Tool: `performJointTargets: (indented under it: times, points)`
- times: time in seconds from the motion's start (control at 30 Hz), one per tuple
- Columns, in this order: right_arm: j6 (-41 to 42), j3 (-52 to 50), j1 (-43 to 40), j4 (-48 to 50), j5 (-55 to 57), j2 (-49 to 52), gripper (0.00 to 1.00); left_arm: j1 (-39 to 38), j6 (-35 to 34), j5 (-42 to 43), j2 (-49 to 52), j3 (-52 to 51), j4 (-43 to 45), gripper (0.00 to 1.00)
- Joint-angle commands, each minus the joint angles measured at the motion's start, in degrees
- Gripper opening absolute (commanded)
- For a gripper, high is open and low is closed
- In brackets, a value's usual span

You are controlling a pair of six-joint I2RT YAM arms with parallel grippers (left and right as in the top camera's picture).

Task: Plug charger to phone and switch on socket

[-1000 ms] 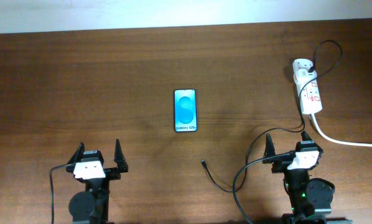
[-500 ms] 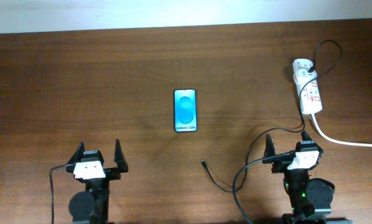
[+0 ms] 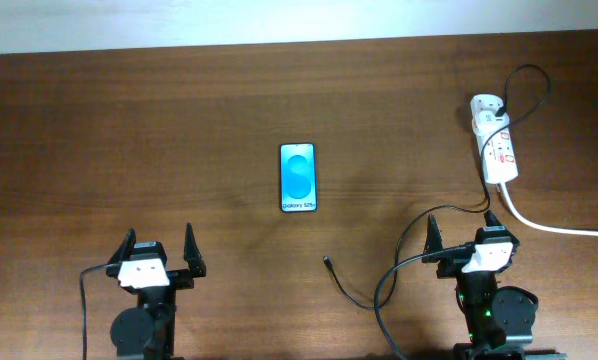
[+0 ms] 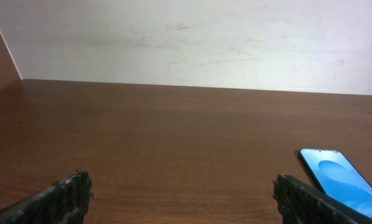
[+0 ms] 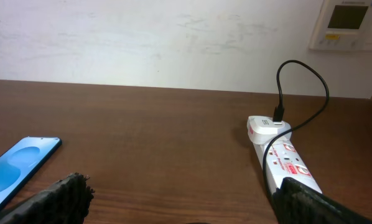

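Observation:
The phone (image 3: 298, 177) lies flat at the table's middle, blue screen up; it also shows in the left wrist view (image 4: 341, 180) and the right wrist view (image 5: 15, 169). The charger cable's black connector tip (image 3: 327, 262) lies loose on the table below the phone. The cable (image 3: 459, 208) runs right and up to the white plug in the socket (image 3: 496, 138), a white power strip at the far right, also in the right wrist view (image 5: 288, 163). My left gripper (image 3: 160, 246) is open and empty at the front left. My right gripper (image 3: 462, 229) is open and empty at the front right.
The socket's thick white cord (image 3: 559, 227) runs off the right edge. My arms' own black cables (image 3: 384, 300) hang one beside each gripper. A white wall (image 4: 186, 37) stands behind the table, with a wall panel (image 5: 351, 22) at the right.

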Motion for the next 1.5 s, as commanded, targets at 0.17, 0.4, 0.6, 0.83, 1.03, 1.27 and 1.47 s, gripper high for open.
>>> performJointTargets:
  times: [0.17,0.4,0.6,0.83,1.03,1.27,1.47]
  points:
    - [0.2,-0.3,0.4,-0.3,0.7,-0.5,0.98,0.3,0.7,11.8,-0.3,-0.1,12.6,0.99]
    - [0.2,-0.3,0.4,-0.3,0.7,-0.5,0.98,0.3,0.7,15.7,5.2,10.1,34.5,1.00]
    - [0.2,-0.3,0.4,-0.3,0.7,-0.5,0.98,0.3,1.4,21.4,41.8,60.4,-22.4,0.99]
    - [0.2,-0.3,0.4,-0.3,0.7,-0.5,0.98,-1.6,-5.7,32.6,72.7,88.5,-47.0,0.99]
    - [0.2,-0.3,0.4,-0.3,0.7,-0.5,0.98,-16.6,-14.3,4.1,101.5,112.8,-68.9,0.99]
    - [0.2,-0.3,0.4,-0.3,0.7,-0.5,0.98,-25.5,-16.3,8.1,115.9,112.7,-62.9,0.99]
    - [0.2,-0.3,0.4,-0.2,0.7,-0.5,0.98,-27.8,-21.7,7.5,126.6,112.8,-62.0,0.99]
